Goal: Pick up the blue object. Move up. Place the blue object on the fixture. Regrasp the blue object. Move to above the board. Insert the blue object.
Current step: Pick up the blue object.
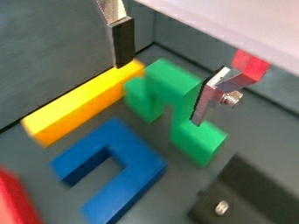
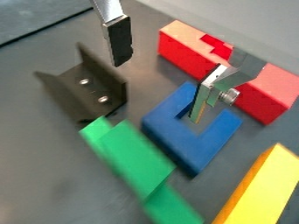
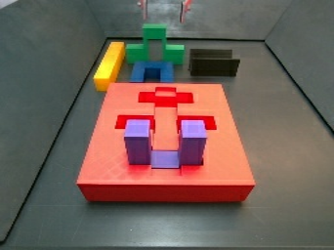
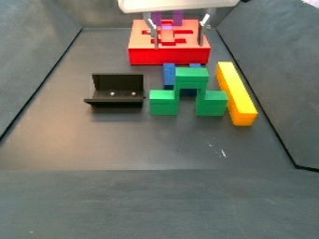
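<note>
The dark blue U-shaped object [image 1: 107, 166] lies flat on the floor between the red board [image 3: 163, 146] and the green block [image 1: 176, 101]. It also shows in a wrist view [image 2: 193, 127] and, partly hidden by the green block, in one side view [image 3: 140, 71] [image 4: 169, 75]. My gripper [image 1: 162, 87] hangs open and empty above the green block and the blue object. It also shows in the other views [image 2: 159, 92] [image 3: 166, 12] [image 4: 177, 23]. The black fixture [image 2: 84, 89] stands beside the blocks, also in both side views [image 4: 115, 91] [image 3: 213, 63].
A long yellow bar [image 1: 82, 103] lies against the green block on the side away from the fixture [image 4: 234, 91]. A purple U-shaped block [image 3: 159, 142] sits in the board's slot. Dark walls enclose the floor.
</note>
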